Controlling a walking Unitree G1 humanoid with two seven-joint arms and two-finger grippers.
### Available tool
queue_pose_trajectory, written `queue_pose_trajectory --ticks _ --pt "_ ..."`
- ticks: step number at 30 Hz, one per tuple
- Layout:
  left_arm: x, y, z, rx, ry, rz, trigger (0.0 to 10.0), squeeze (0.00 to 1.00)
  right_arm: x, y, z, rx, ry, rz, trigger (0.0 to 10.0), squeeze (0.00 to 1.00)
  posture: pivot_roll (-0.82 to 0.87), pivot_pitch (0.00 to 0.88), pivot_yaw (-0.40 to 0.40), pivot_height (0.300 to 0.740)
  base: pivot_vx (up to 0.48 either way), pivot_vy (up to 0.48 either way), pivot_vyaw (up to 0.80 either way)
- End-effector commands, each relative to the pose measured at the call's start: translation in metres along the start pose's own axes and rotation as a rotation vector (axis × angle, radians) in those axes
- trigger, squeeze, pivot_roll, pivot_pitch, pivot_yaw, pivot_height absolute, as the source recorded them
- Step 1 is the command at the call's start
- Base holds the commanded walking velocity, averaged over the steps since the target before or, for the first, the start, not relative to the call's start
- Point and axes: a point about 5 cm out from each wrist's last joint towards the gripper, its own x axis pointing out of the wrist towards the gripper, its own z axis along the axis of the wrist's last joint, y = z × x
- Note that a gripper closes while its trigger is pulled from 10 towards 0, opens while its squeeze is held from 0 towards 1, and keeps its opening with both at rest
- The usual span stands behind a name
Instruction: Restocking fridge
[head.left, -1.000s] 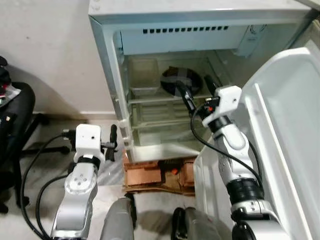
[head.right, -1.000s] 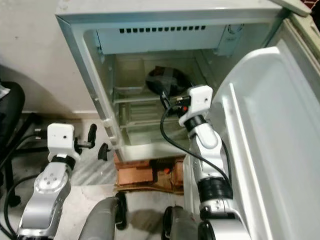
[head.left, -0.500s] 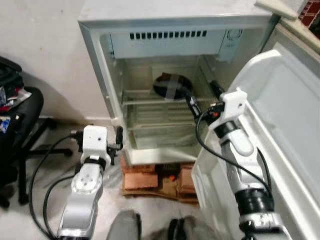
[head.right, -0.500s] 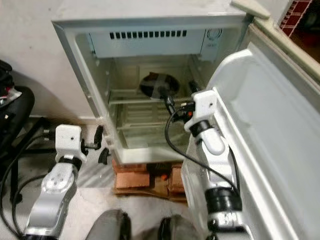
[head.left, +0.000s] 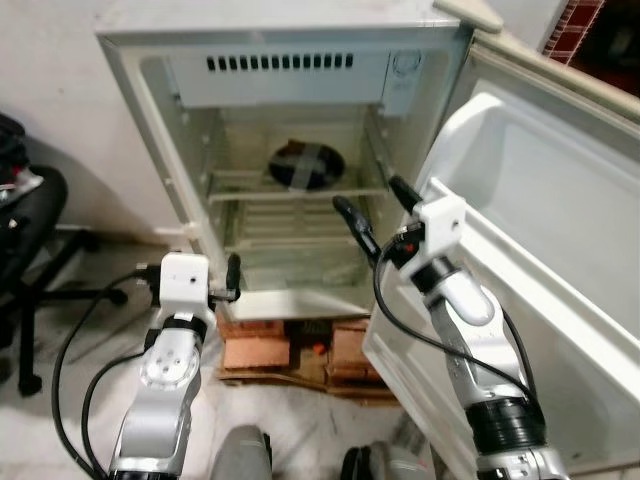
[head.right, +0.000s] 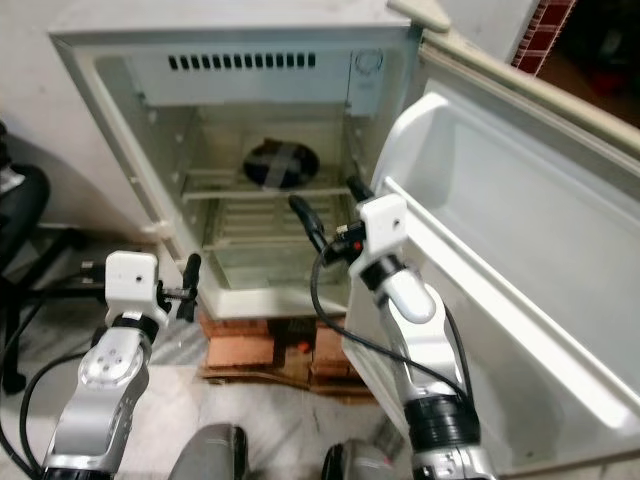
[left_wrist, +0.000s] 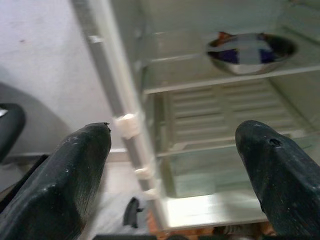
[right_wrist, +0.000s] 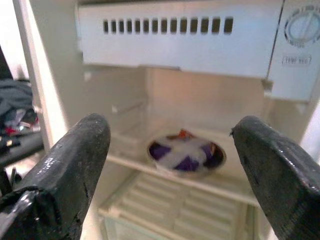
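Observation:
The small white fridge (head.left: 140, 120) stands open. On its upper glass shelf sits a round bowl (head.left: 305, 165) covered with film and crossed tape, also in the right wrist view as the bowl (right_wrist: 185, 152). My right gripper (head.left: 368, 197) hangs open in front of the shelves, a short way out from the bowl, nothing between its fingers (right_wrist: 75, 165). My left gripper (head.left: 231, 272) is low beside the fridge's left front edge, open and empty, its fingers (left_wrist: 75, 175) spread wide.
The fridge door (head.left: 540, 230) swings wide on the right, close behind my right arm. Red bricks (head.left: 255, 350) prop the fridge off the floor. A black chair (head.left: 25, 235) and cables lie at the left by the wall.
The view has pulled back and risen. My right gripper has drawn out of the fridge, away from the bowl on the shelf. The left gripper stays low by the fridge's edge.

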Motion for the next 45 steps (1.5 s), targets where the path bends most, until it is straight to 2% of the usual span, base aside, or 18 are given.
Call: queue_pose_trajectory --ticks 1,5,9,12,18,24,29,35,38,40,45 --pt "-0.002 0.003 -0.001 0.006 0.001 -0.002 10.0 0.0 -0.002 0.011 0.004 -0.018 -0.003 0.05 10.0 0.0 0.1 0.087 0.014 0.74 0.0 0.0 0.0" --pt "-0.002 0.006 -0.002 0.008 0.003 0.004 10.0 0.0 -0.021 0.019 -0.005 0.007 0.046 0.034 10.0 0.0 0.09 0.084 0.009 0.74 -0.213 0.0 0.0" --pt "-0.001 0.006 -0.001 0.004 0.0 0.007 10.0 0.0 -0.026 0.018 -0.008 0.005 0.051 -0.016 10.0 0.0 0.09 0.085 0.012 0.74 -0.321 0.0 0.0" --pt "0.0 0.006 0.0 0.002 -0.006 0.02 10.0 0.0 -0.024 0.008 -0.009 0.005 0.044 -0.164 10.0 0.0 0.1 0.086 0.021 0.74 -0.33 0.0 0.0" --pt "0.002 0.007 0.005 0.017 -0.023 0.021 10.0 0.0 -0.026 -0.008 -0.011 0.002 0.053 -0.294 10.0 0.0 0.1 0.097 0.017 0.74 -0.337 0.0 0.0" --pt "0.003 0.01 0.002 0.024 -0.02 0.028 10.0 0.0 -0.027 -0.015 -0.013 -0.007 0.065 -0.314 10.0 0.0 0.09 0.095 0.004 0.74 -0.33 0.0 0.0" --pt "0.002 0.005 -0.002 0.014 -0.007 0.024 10.0 0.0 -0.028 -0.018 -0.013 -0.014 0.072 -0.332 10.0 0.0 0.09 0.098 -0.011 0.74 -0.371 0.0 0.0" --pt "0.002 0.004 -0.004 -0.013 0.009 0.038 10.0 0.0 -0.042 -0.03 -0.021 -0.018 0.11 -0.4 10.0 0.0 0.09 0.104 -0.018 0.74 -0.05 0.0 0.0" --pt "0.003 0.004 -0.001 -0.025 -0.017 0.022 10.0 0.0 -0.048 -0.036 -0.024 -0.009 0.123 -0.457 10.0 0.0 0.08 0.103 -0.014 0.74 0.0 0.0 0.0" --pt "0.005 0.001 0.003 -0.032 -0.045 -0.007 10.0 0.0 -0.045 -0.039 -0.023 0.016 0.115 -0.493 10.0 0.0 0.07 0.104 -0.003 0.74 0.0 0.0 0.0" --pt "0.01 -0.007 0.007 -0.051 -0.065 -0.037 10.0 0.0 -0.033 -0.037 -0.019 0.027 0.095 -0.482 10.0 0.0 0.07 0.106 -0.007 0.74 0.0 -0.122 0.0"
